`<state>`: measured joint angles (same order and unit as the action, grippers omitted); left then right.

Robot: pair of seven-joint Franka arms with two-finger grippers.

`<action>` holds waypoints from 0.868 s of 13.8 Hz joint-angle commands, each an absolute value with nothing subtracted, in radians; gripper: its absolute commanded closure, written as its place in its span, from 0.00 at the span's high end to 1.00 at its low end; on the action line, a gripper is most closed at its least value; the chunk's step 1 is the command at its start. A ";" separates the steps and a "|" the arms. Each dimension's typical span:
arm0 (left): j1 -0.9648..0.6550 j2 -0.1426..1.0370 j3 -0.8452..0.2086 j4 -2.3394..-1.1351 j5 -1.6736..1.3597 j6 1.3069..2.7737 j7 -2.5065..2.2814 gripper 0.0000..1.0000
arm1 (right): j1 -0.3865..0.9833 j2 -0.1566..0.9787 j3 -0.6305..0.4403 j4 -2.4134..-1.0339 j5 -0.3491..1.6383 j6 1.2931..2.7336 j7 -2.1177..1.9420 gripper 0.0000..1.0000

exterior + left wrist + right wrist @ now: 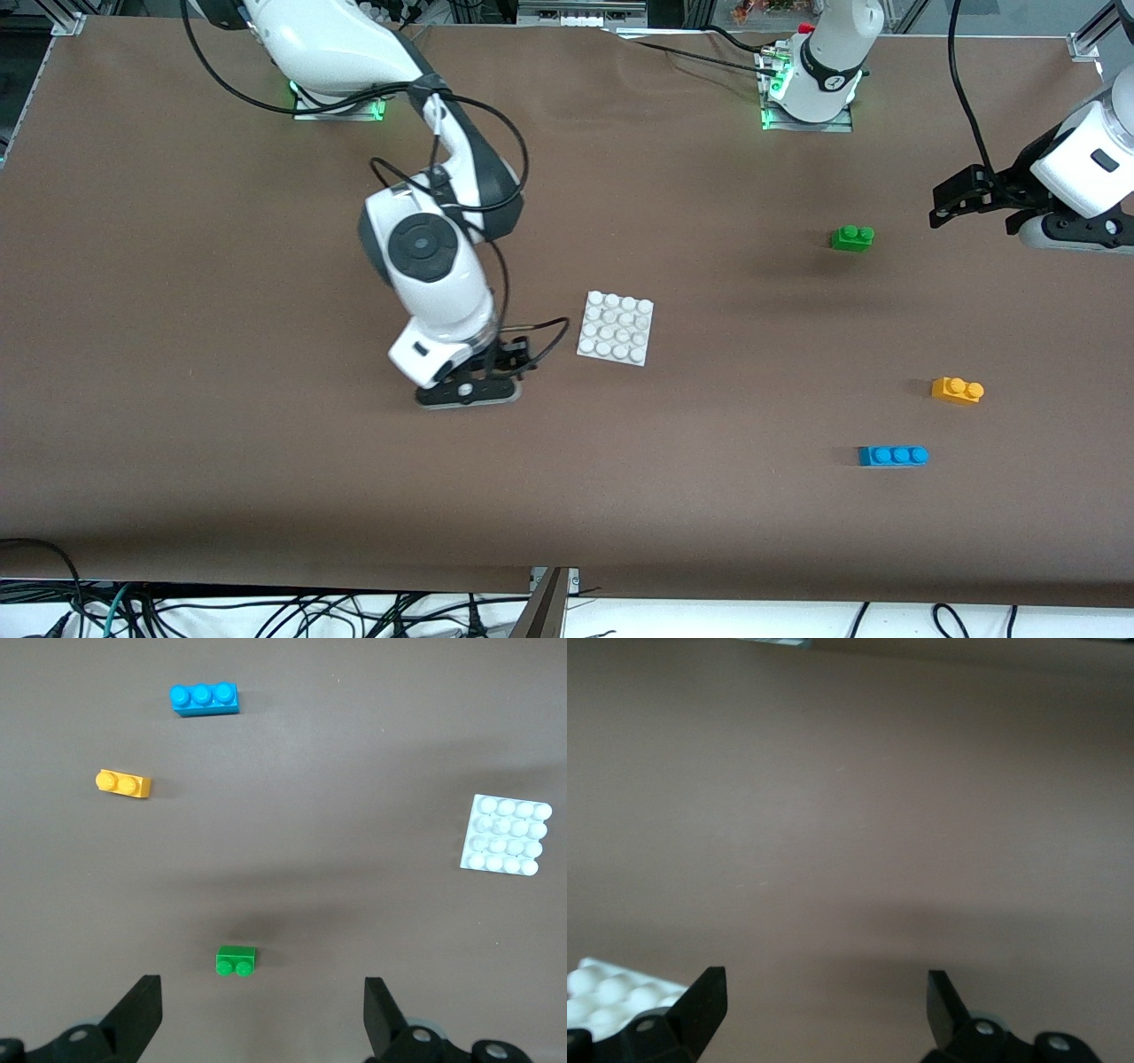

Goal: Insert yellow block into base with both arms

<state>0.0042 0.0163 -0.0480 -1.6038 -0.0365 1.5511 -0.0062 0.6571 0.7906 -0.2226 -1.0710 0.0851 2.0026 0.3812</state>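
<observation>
Well to the lower right of the front view, the yellow block (957, 390) lies alone on the brown table (221, 443), with the blue brick (893, 455) just below it, nearer the camera, and the green brick (852, 237) well above it, higher in the frame. Nothing covers or crowds it. The base (616, 328) sits near the frame's middle, well apart from all three bricks. The left gripper (952, 199) hangs at the right edge of the front view, near the green brick, its fingers (137, 1014) spread apart and holding nothing. The right gripper (478, 377) is well above the table, left of the base in the front view, fingers (700, 1001) likewise apart and empty.
</observation>
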 commanded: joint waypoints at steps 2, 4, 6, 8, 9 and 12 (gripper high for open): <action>0.014 0.003 -0.035 -1.611 -0.049 1.543 0.015 1.00 | 0.660 0.744 -0.352 -1.098 0.101 1.904 0.235 1.00; 0.014 0.005 -0.034 -1.609 -0.049 1.543 0.014 1.00 | 0.640 0.730 -0.373 -1.098 0.101 1.878 0.198 1.00; 0.026 0.011 -0.031 -1.609 -0.048 1.549 0.011 1.00 | 0.614 0.715 -0.371 -1.098 0.101 1.856 0.195 1.00; 0.041 0.050 -0.032 -1.603 -0.040 1.548 0.015 1.00 | 0.594 0.698 -0.370 -1.104 0.101 1.838 0.169 1.00; 0.044 0.060 -0.031 -1.605 -0.028 1.548 0.015 1.00 | 0.574 0.690 -0.367 -1.114 0.095 1.838 0.149 1.00; 0.070 0.090 -0.031 -1.605 0.083 1.560 0.055 1.00 | 0.502 0.597 -0.342 -1.199 0.098 1.847 0.132 1.00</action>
